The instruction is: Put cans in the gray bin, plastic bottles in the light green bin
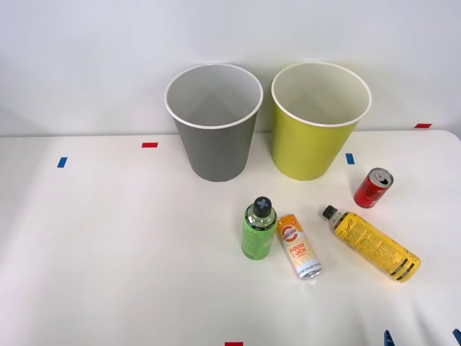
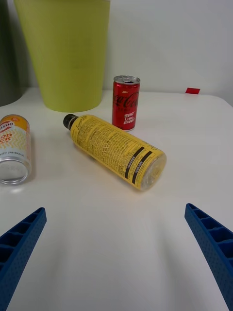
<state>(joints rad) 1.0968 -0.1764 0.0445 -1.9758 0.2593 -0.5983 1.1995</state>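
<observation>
The gripper [image 2: 116, 257] is hovering low over the bare tabletop [image 1: 108, 245], its blue ribbed fingers [image 2: 19, 243] spread wide apart and holding nothing. In the front view only the fingertips are peeking in at the near right edge.

The yellow bottle [image 2: 114, 150] is lying on its side just ahead of the gripper, black cap pointing toward the green bin [image 1: 317, 122]. The red can [image 1: 372, 188] is standing upright beyond it, near but not touching the bin's right side. The orange-white can [image 1: 299, 246] is lying on its side to the left of the yellow bottle, its printed "GOOD LUCK" facing up. Just beside that can, the short green bottle [image 1: 258, 229] is standing upright on its left; whether the two are touching cannot be told.

The gray bin [image 1: 214, 122] is sitting at the back of the tabletop, left of the green bin, with a narrow gap between them. Both bins are standing upright, showing white insides. Small red and blue tape marks [image 1: 149, 145] are dotting the tabletop.
</observation>
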